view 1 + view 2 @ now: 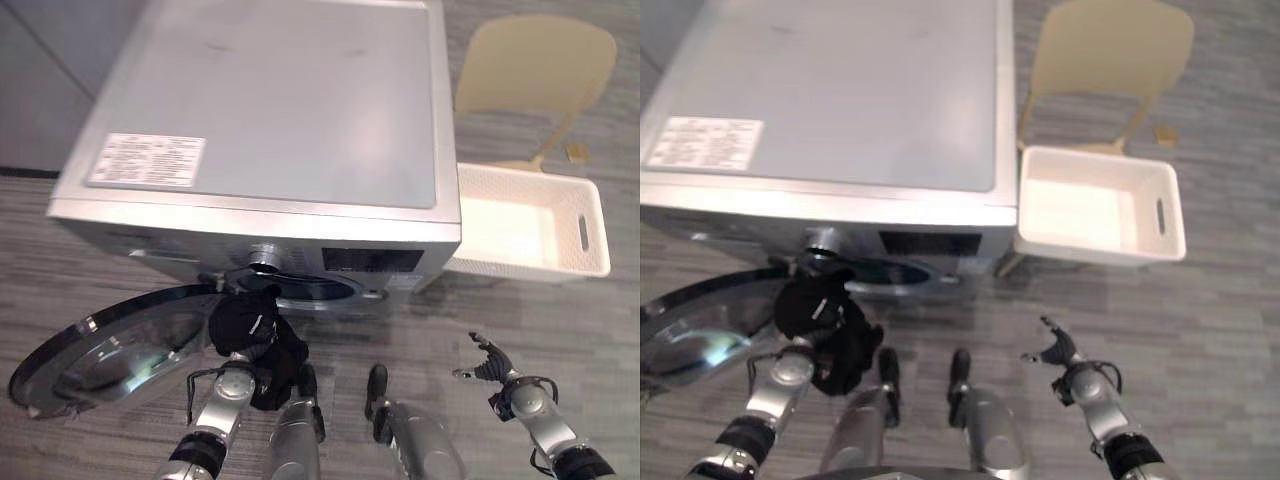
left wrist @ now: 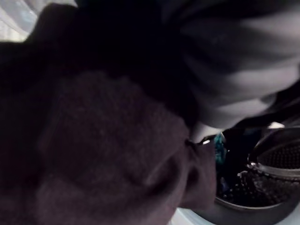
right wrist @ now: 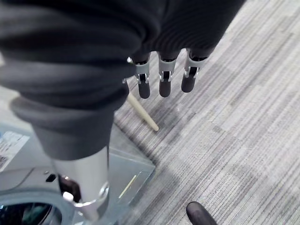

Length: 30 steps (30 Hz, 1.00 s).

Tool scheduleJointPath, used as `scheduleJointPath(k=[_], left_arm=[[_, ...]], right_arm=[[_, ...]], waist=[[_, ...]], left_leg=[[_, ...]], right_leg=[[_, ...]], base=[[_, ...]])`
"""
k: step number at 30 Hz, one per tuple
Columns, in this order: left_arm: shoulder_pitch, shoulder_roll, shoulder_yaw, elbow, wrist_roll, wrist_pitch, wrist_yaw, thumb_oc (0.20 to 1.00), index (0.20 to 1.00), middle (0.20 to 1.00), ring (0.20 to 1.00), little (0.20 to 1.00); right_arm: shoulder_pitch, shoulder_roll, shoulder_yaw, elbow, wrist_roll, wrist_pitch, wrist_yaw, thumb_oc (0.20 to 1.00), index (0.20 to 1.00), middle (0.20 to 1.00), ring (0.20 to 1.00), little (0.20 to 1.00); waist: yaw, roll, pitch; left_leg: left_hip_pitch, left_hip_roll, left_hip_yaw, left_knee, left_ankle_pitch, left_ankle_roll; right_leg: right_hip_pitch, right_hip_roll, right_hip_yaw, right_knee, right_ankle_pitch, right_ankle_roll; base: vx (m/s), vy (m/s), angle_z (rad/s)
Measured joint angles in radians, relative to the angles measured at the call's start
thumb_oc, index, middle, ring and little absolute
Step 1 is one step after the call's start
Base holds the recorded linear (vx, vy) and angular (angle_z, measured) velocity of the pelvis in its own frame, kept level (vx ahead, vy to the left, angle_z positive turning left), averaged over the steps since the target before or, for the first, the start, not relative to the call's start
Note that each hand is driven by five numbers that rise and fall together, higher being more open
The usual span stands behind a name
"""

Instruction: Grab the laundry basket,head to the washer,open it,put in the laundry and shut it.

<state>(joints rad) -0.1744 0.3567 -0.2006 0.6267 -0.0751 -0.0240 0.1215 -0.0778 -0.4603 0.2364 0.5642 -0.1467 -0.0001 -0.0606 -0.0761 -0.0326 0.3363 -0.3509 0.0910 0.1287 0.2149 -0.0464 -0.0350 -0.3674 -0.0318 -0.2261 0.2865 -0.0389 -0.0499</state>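
The left hand point(image 1: 240, 335), fingers hidden in a bunched black garment point(image 1: 262, 345), lifts it to the silver front-loading washer's point(image 1: 270, 130) open porthole for loading, while the right hand point(image 1: 492, 362) hangs slack-fingered, empty.

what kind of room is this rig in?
Probably a home laundry corner or a mock-up of one: a front-loading washer with its door open, a white laundry basket beside it, a beige chair, grey striped carpet.
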Motion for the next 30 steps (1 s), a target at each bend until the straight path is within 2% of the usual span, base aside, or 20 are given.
scheduleJointPath(k=[1, 3, 5, 7, 8, 10, 12, 13, 16, 17, 21, 22, 23, 26, 27, 28, 30], left_arm=[[-0.032, 0.009, 0.002, -0.002, 0.0, -0.01, 0.01, 0.2, 0.2, 0.2, 0.2, 0.2], [-0.112, 0.014, 0.006, 0.0, -0.001, -0.012, 0.023, 0.2, 0.2, 0.2, 0.2, 0.2], [-0.181, 0.024, 0.001, -0.037, -0.002, -0.014, 0.051, 0.2, 0.2, 0.2, 0.2, 0.2], [-0.221, 0.037, -0.001, -0.062, -0.002, -0.018, 0.071, 0.2, 0.2, 0.2, 0.2, 0.2], [-0.235, 0.043, -0.01, -0.071, -0.002, -0.019, 0.085, 0.2, 0.2, 0.2, 0.2, 0.2], [-0.307, 0.073, -0.029, -0.079, -0.002, -0.021, 0.136, 0.2, 0.2, 0.2, 0.2, 0.2], [-0.362, 0.095, -0.047, -0.078, 0.001, -0.019, 0.167, 0.2, 0.2, 0.2, 0.2, 0.2], [-0.435, 0.135, -0.07, -0.078, 0.002, -0.019, 0.197, 0.2, 0.2, 0.2, 0.2, 0.2], [-0.592, 0.219, -0.098, -0.036, 0.004, -0.012, 0.235, 0.2, 0.2, 0.2, 0.2, 0.2], [-0.694, 0.274, -0.117, 0.006, 0.008, -0.012, 0.25, 0.2, 0.2, 0.2, 0.2, 0.2], [-0.874, 0.325, -0.151, 0.038, 0.009, -0.012, 0.303, 0.2, 0.2, 0.2, 0.2, 0.2], [-0.985, 0.39, -0.225, 0.04, 0.011, -0.023, 0.325, 0.2, 0.2, 0.2, 0.2, 0.2], [-0.995, 0.41, -0.222, 0.035, 0.014, -0.068, 0.341, 0.2, 0.2, 0.2, 0.2, 0.2], [-1.038, 0.451, -0.272, 0.043, 0.028, -0.052, 0.373, 0.2, 0.2, 0.2, 0.2, 0.2], [-1.074, 0.469, -0.309, 0.054, 0.057, -0.042, 0.398, 1.0, 1.0, 1.0, 1.0, 1.0], [-1.167, 0.527, -0.412, 0.084, 0.106, -0.034, 0.42, 1.0, 1.0, 1.0, 1.0, 1.0], [-1.235, 0.54, -0.471, 0.147, 0.159, -0.03, 0.428, 1.0, 1.0, 1.0, 1.0, 1.0]], right_arm=[[-0.027, 0.0, -0.004, 0.0, 0.001, -0.002, -0.007, 1.0, 1.0, 1.0, 1.0, 1.0], [-0.064, 0.005, -0.021, 0.001, 0.009, 0.0, -0.018, 1.0, 1.0, 1.0, 1.0, 1.0], [-0.079, 0.018, -0.025, -0.026, 0.038, 0.0, -0.026, 1.0, 1.0, 1.0, 1.0, 1.0], [-0.097, 0.021, -0.026, -0.052, 0.042, -0.002, -0.031, 1.0, 1.0, 1.0, 1.0, 1.0], [-0.098, 0.019, -0.026, -0.073, 0.042, -0.002, -0.038, 1.0, 1.0, 1.0, 1.0, 1.0], [-0.144, 0.022, -0.027, -0.125, 0.05, -0.015, -0.066, 1.0, 1.0, 1.0, 1.0, 1.0], [-0.175, 0.019, -0.026, -0.164, 0.051, -0.023, -0.074, 1.0, 1.0, 1.0, 1.0, 1.0], [-0.194, 0.009, -0.026, -0.232, 0.072, -0.043, -0.078, 1.0, 1.0, 1.0, 1.0, 1.0], [-0.224, 0.004, -0.025, -0.286, 0.086, -0.066, -0.089, 1.0, 1.0, 1.0, 1.0, 1.0], [-0.222, -0.004, -0.025, -0.316, 0.087, -0.074, -0.089, 1.0, 1.0, 1.0, 1.0, 1.0], [-0.208, -0.02, -0.021, -0.32, 0.092, -0.088, -0.089, 1.0, 1.0, 1.0, 1.0, 1.0], [-0.203, -0.05, 0.006, -0.338, 0.12, -0.101, -0.084, 1.0, 1.0, 1.0, 1.0, 1.0], [-0.199, -0.055, 0.001, -0.349, 0.128, -0.111, -0.082, 1.0, 1.0, 1.0, 1.0, 1.0], [-0.199, -0.076, 0.003, -0.356, 0.153, -0.126, -0.067, 1.0, 1.0, 1.0, 1.0, 1.0], [-0.2, -0.08, 0.005, -0.362, 0.168, -0.138, -0.066, 1.0, 1.0, 1.0, 1.0, 1.0], [-0.2, -0.089, 0.004, -0.385, 0.204, -0.163, -0.064, 1.0, 1.0, 1.0, 1.0, 1.0], [-0.207, -0.11, 0.002, -0.387, 0.236, -0.172, -0.054, 1.0, 1.0, 1.0, 1.0, 1.0]], waist=[[-0.001, -0.014, 0.024], [-0.014, -0.023, 0.094], [-0.024, -0.033, 0.155], [-0.031, -0.034, 0.192], [-0.03, -0.034, 0.192], [-0.031, -0.039, 0.199], [-0.036, -0.04, 0.199], [-0.042, -0.041, 0.199], [-0.082, -0.045, 0.202], [-0.099, -0.045, 0.202], [-0.126, -0.042, 0.205], [-0.136, -0.039, 0.204], [-0.14, -0.038, 0.204], [-0.136, -0.038, 0.204], [-0.135, -0.037, 0.203], [-0.134, -0.034, 0.202], [-0.121, -0.031, 0.204]], left_leg=[[-0.037, -0.012, 0.004, 0.02, 0.026, 0.006], [-0.086, -0.034, 0.034, 0.06, 0.032, 0.023], [-0.147, -0.049, 0.061, 0.123, 0.006, 0.052], [-0.174, -0.055, 0.075, 0.161, 0.001, 0.058], [-0.206, -0.054, 0.085, 0.191, -0.008, 0.062], [-0.313, -0.042, 0.111, 0.31, -0.064, 0.091], [-0.392, -0.029, 0.118, 0.405, -0.094, 0.093], [-0.484, -0.005, 0.129, 0.512, -0.144, 0.102], [-0.611, 0.032, 0.145, 0.662, -0.195, 0.112], [-0.665, 0.044, 0.144, 0.72, -0.224, 0.12], [-0.718, 0.068, 0.165, 0.767, -0.234, 0.122], [-0.76, 0.079, 0.161, 0.792, -0.239, 0.12], [-0.777, 0.085, 0.161, 0.798, -0.239, 0.12], [-0.823, 0.105, 0.161, 0.823, -0.237, 0.124], [-0.839, 0.112, 0.16, 0.829, -0.236, 0.123], [-0.879, 0.128, 0.159, 0.841, -0.236, 0.123], [-0.91, 0.136, 0.161, 0.852, -0.236, 0.123]], right_leg=[[-0.066, -0.02, 0.024, 0.067, -0.022, 0.006], [-0.13, -0.047, 0.048, 0.128, -0.031, 0.021], [-0.201, -0.081, 0.074, 0.199, -0.042, 0.034], [-0.225, -0.095, 0.083, 0.218, -0.043, 0.038], [-0.259, -0.102, 0.089, 0.251, -0.047, 0.042], [-0.371, -0.115, 0.111, 0.367, -0.086, 0.043], [-0.455, -0.116, 0.13, 0.435, -0.104, 0.044], [-0.544, -0.108, 0.153, 0.526, -0.152, 0.044], [-0.68, -0.101, 0.175, 0.652, -0.177, 0.036], [-0.735, -0.097, 0.183, 0.706, -0.189, 0.031], [-0.807, -0.09, 0.198, 0.748, -0.191, 0.033], [-0.846, -0.077, 0.201, 0.765, -0.192, 0.031], [-0.866, -0.073, 0.201, 0.768, -0.191, 0.031], [-0.914, -0.062, 0.199, 0.787, -0.192, 0.028], [-0.931, -0.054, 0.199, 0.788, -0.192, 0.027], [-0.968, -0.041, 0.196, 0.789, -0.188, 0.023], [-0.997, -0.036, 0.193, 0.791, -0.17, 0.018]], base=[[-0.1, 0.139, -0.64], [-0.09, 0.091, -0.26], [-0.13, 0.065, -0.06], [-0.12, 0.047, -0.04], [-0.13, 0.047, 0.0], [-0.14, 0.058, -0.04], [-0.06, 0.049, -0.14], [-0.04, 0.03, -0.26], [-0.01, 0.017, -0.26], [0.02, -0.012, -0.17], [0.01, -0.026, -0.2], [0.02, -0.026, -0.2], [0.02, -0.042, -0.19], [0.0, -0.032, -0.08], [-0.01, -0.021, -0.13], [-0.01, -0.02, -0.17], [-0.01, -0.046, -0.18]])
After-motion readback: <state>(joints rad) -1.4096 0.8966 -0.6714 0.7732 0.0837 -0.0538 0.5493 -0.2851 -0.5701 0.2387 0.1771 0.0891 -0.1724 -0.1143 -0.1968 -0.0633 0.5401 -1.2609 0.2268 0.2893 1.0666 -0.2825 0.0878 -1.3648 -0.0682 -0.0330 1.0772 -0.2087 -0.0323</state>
